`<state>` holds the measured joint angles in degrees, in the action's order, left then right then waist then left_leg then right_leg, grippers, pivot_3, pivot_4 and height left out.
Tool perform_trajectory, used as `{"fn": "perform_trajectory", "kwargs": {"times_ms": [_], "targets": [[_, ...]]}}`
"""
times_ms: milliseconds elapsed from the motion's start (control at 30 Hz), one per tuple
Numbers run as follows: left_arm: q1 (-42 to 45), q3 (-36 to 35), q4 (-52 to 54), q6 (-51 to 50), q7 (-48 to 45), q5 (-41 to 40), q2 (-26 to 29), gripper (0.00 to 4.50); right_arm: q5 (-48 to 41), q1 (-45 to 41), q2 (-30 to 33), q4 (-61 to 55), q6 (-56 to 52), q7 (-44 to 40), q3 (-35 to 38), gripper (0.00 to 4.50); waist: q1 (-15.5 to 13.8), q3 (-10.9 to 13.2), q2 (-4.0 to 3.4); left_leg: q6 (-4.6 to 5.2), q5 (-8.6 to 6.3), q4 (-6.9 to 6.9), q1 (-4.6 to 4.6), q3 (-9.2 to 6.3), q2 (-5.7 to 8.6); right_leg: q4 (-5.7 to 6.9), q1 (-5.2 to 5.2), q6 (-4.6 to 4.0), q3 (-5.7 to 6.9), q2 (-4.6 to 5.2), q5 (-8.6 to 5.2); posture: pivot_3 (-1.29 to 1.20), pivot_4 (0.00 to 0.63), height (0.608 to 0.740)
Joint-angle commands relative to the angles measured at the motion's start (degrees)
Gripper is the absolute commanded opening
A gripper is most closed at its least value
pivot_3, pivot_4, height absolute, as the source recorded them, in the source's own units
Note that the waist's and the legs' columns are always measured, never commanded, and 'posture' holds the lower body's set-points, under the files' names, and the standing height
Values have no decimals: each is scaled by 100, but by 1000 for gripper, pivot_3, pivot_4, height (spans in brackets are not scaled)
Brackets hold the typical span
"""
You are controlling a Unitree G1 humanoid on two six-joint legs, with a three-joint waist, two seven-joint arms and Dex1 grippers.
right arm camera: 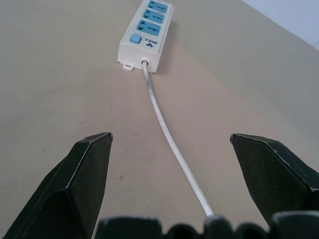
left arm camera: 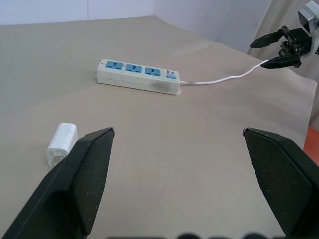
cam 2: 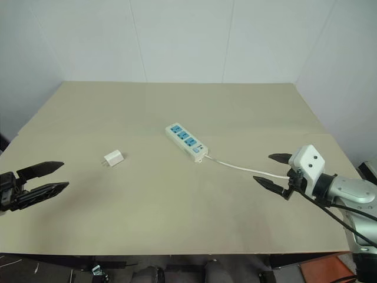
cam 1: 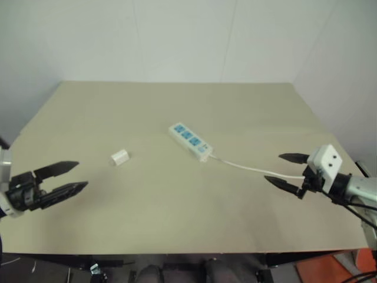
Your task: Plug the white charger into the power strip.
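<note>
White charger (cam 1: 119, 157) lies loose on the counter (cam 1: 177, 224), well apart from the strip (cam 1: 190, 141); nothing plugged yet. My left claw (cam 1: 69, 177) and right claw (cam 1: 288, 171) hang spread, empty.

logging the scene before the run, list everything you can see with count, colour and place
small white boxy charger: one, white, lying on the table left of the strip, apart from it
long white power strip: one, white with three blue socket faces and a blue end switch, near the table's middle, lying diagonally
thin white cord: one, white, running from the strip's switch end toward the right gripper
flat beige table: one, beige, under everything
left gripper: one, black fingers, open, at the table's left edge
right gripper: one, black fingers, open, straddling the cord
</note>
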<state>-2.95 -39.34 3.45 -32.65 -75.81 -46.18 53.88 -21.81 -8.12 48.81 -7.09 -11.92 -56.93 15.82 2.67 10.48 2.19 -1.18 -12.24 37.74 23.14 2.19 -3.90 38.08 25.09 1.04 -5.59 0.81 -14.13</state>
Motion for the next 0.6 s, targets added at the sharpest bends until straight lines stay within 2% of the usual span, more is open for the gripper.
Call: {"fn": "perform_trajectory", "kwargs": {"times_ms": [33,300,367,467,600], "targets": [[27,-203,97,101,-2,-86,57,4500,-280,-82,-27,-89,32,-89,183,4449,1,0,0,0,0,0,0,0,0,0,0,0,0,-1,0,0,150,740],[43,-199,74,111,-9,-84,68,4500,-87,-146,-45,-96,22,161,35,4449,1,-1,2,0,0,0,-1,0,0,1,-1,0,0,-1,0,0,150,740],[83,-172,30,120,-8,-60,95,4500,-7,-344,-155,23,35,205,-193,4449,18,-5,8,0,0,0,-2,0,0,1,-1,0,0,-1,0,0,150,740],[227,-54,-30,140,4,-20,125,4500,257,-963,-543,530,186,215,-781,4449,71,-14,22,0,0,1,-14,-1,-5,3,-8,0,-3,-8,4,0,150,740],[541,251,-38,223,127,122,83,4500,776,-1967,-1420,1657,475,495,-1509,4449,121,-20,31,0,0,1,-20,-3,-5,3,-13,-3,-4,-11,8,0,150,740]]}}
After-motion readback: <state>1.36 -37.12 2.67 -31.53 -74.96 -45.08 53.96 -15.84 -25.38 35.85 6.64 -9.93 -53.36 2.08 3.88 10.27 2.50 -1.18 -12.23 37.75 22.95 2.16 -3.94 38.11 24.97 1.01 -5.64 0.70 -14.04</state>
